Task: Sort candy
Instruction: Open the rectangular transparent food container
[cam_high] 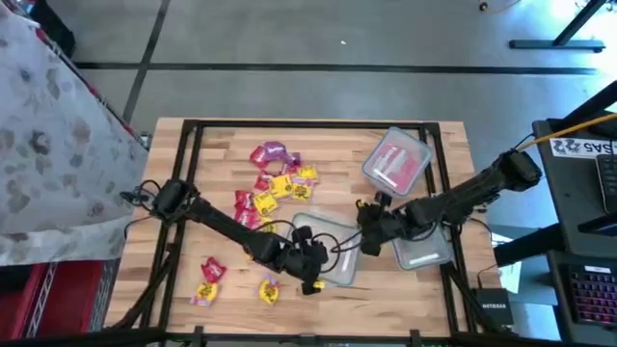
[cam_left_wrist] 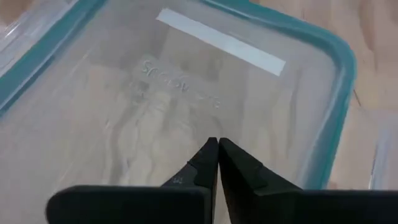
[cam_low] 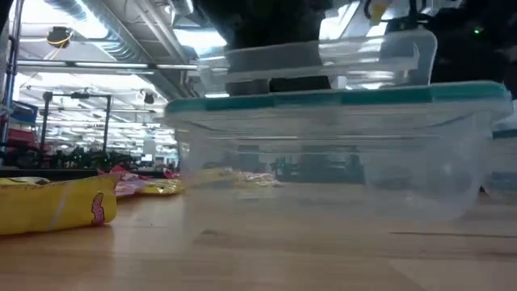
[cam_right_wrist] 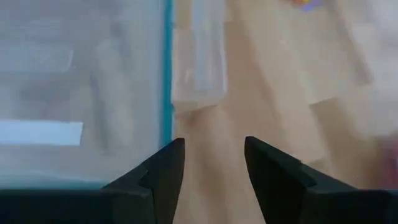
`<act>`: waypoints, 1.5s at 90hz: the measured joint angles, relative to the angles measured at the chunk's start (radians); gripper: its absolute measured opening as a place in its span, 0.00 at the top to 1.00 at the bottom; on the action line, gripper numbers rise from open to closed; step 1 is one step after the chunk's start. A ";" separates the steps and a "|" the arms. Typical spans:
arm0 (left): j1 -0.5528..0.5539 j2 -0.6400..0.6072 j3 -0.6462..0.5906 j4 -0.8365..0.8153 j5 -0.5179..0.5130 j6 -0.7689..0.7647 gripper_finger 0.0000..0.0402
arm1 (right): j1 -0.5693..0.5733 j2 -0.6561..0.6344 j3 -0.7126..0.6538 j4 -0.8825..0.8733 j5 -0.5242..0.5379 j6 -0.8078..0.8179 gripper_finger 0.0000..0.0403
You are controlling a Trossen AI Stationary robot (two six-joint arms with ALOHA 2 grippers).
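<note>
A clear tub [cam_high: 328, 253] with a teal-rimmed lid [cam_left_wrist: 186, 81] stands at the table's middle and fills the low view [cam_low: 339, 153]. My left gripper [cam_high: 310, 258] is shut, its tips [cam_left_wrist: 217, 143] over the lid's middle. My right gripper [cam_high: 367, 231] is open at the tub's right side. In the right wrist view its fingers [cam_right_wrist: 214, 149] stand over bare wood beside the lid's teal edge [cam_right_wrist: 166, 74] and a clear latch flap [cam_right_wrist: 199, 62]. Red, yellow and purple candy [cam_high: 275, 183] lies loose on the table left of the tub. My left gripper points its shut fingertips [cam_left_wrist: 211, 155] slanting down at the middle of the tub's lid [cam_left_wrist: 205, 118]. Whether they touch the lid, I cannot tell.
A second clear tub [cam_high: 397, 162] holding red candy stands at the far right. A clear lid or tub [cam_high: 422, 253] lies right of my right gripper. Two candies [cam_high: 210, 280] [cam_high: 269, 289] lie near the front left, and a yellow one [cam_low: 56, 206] shows in the low view.
</note>
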 joint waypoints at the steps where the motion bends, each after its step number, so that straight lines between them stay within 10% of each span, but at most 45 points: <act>1: 0.001 0.000 0.000 -0.001 0.001 0.001 1.00 | 0.004 0.000 0.000 0.001 -0.002 0.000 0.60; 38: 0.021 -0.002 0.000 -0.004 -0.026 0.018 1.00 | 0.165 0.009 -0.006 0.025 -0.172 -0.051 0.60; 65: 0.024 0.000 0.000 -0.008 -0.038 -0.032 1.00 | 0.331 0.001 -0.003 -0.018 -0.016 0.186 0.60; 135: 0.042 -0.031 0.073 0.129 -0.059 0.045 1.00 | 0.484 0.230 -0.230 0.772 0.322 0.215 0.60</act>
